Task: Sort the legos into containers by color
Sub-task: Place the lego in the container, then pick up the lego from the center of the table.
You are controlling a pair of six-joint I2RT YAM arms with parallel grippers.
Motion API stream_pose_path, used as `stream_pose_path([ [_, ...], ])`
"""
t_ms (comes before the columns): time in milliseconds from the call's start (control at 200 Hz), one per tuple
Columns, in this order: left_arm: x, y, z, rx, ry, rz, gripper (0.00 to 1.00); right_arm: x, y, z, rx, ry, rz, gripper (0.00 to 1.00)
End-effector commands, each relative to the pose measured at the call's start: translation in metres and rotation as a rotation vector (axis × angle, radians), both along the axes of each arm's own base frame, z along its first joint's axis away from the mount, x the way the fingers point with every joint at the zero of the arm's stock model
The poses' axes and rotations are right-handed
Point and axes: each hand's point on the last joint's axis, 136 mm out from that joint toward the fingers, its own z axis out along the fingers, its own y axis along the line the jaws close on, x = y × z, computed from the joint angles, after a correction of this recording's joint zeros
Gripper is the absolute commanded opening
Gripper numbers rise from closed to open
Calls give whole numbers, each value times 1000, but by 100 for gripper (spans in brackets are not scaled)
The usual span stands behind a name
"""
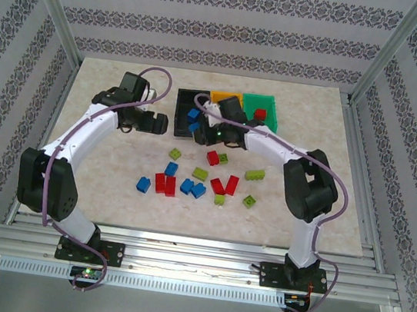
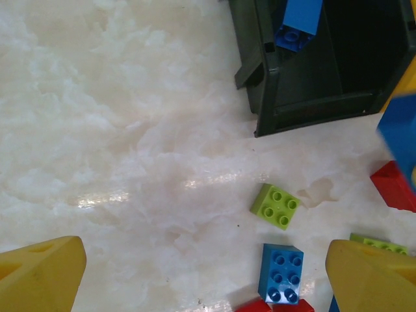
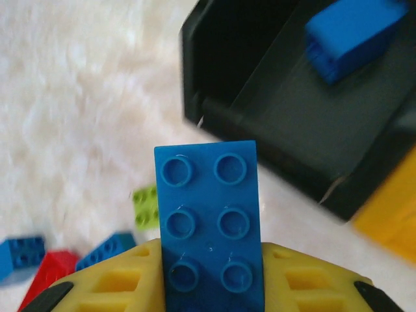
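My right gripper (image 3: 209, 273) is shut on a blue six-stud lego (image 3: 209, 221), held just off the near corner of the black container (image 3: 292, 110). That container holds another blue lego (image 3: 354, 36). From above, the right gripper (image 1: 197, 130) hangs at the black container's (image 1: 181, 99) front edge, with the orange-yellow container (image 1: 221, 96) and the green container (image 1: 272, 104) to its right. My left gripper (image 1: 152, 122) stands open over bare table, left of the black container. Its yellow fingertips (image 2: 39, 273) frame a lime lego (image 2: 276, 206) and a blue lego (image 2: 281, 273).
Red, blue and lime legos lie scattered mid-table, among them a red pair (image 1: 165, 184), blue ones (image 1: 193, 188) and a lime one (image 1: 254, 176). A red lego (image 1: 259, 114) lies in the green container. Striped walls and metal posts enclose the table.
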Motion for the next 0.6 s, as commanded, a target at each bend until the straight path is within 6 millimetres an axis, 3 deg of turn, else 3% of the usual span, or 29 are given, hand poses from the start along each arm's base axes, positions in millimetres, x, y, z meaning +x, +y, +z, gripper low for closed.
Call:
stream_pose_path([
  [0, 3, -2, 3, -32, -19, 3, 95, 39, 9, 33, 112, -22, -108, 31],
  [65, 3, -3, 3, -36, -19, -2, 95, 57, 10, 38, 125, -17, -132, 35],
  [135, 3, -3, 3, -35, -17, -5, 95, 71, 16, 41, 124, -3, -131, 48],
  [265, 1, -4, 3, -33, -14, -16, 95, 75, 24, 55, 148, -13, -112, 57],
  [465, -2, -13, 1, -27, -13, -71, 94, 49, 8, 71, 151, -56, -87, 57],
  [595, -11, -29, -11, 4, 59, -166, 93, 16, -14, 59, 105, -57, -73, 58],
])
